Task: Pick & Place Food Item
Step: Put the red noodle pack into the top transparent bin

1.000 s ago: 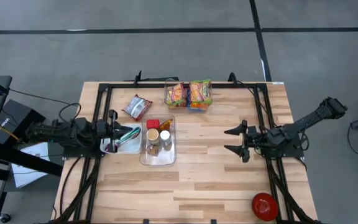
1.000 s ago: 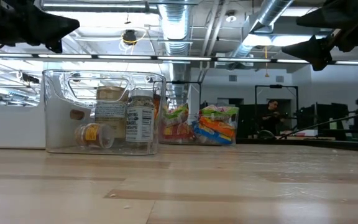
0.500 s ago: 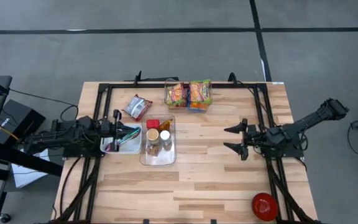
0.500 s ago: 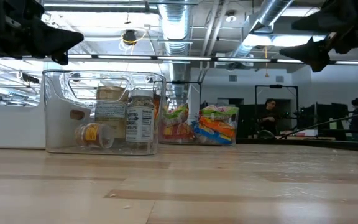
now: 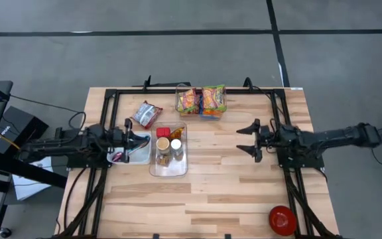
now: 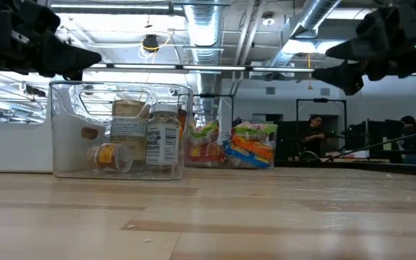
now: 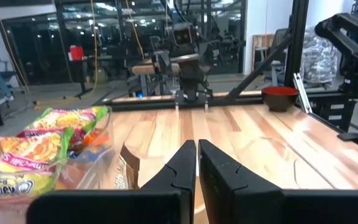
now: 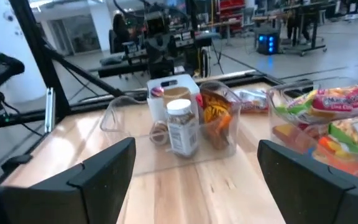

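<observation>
- clear plastic bin (image 5: 169, 158) on the wooden table (image 5: 231, 192) holds jars.
- left pincer (image 5: 132, 140) pressed together beside it.
- right pincer (image 5: 245, 139) spread, well apart.

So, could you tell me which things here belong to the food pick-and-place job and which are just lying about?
Job:
- clear bin holding jars
- noodle packets
- snack pouch
- left gripper, shut
- right gripper, open

Lying about:
- red bowl
- white tray

snack packets (image 7: 27, 155): cut by frame edge | red bowl (image 5: 282, 220): whole, near bottom edge
</observation>
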### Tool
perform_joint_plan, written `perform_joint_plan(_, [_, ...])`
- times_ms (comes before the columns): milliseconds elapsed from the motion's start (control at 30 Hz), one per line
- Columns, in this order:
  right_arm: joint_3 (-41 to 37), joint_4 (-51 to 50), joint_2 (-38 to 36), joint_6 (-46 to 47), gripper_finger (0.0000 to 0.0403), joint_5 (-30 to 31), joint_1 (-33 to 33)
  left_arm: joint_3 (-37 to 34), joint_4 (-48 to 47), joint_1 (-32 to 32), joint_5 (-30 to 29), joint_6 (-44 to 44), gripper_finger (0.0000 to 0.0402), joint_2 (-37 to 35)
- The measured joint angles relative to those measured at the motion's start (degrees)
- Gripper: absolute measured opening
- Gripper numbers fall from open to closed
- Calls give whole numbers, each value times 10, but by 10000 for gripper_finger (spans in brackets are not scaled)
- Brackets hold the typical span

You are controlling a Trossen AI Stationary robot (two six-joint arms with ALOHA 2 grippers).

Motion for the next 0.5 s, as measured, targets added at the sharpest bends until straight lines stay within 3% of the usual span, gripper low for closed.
perform_joint_plan(167, [0,-79,-71,-10,330,-76,-64,0,0,0,0,0,13,21])
perform_joint_plan(333, [0,-119,-158,-12,331,-74,-93,0,0,0,0,0,13,39])
perform_joint_plan(500, [0,-231,-242,-12,330,-55,-76,0,0,0,0,0,13,53])
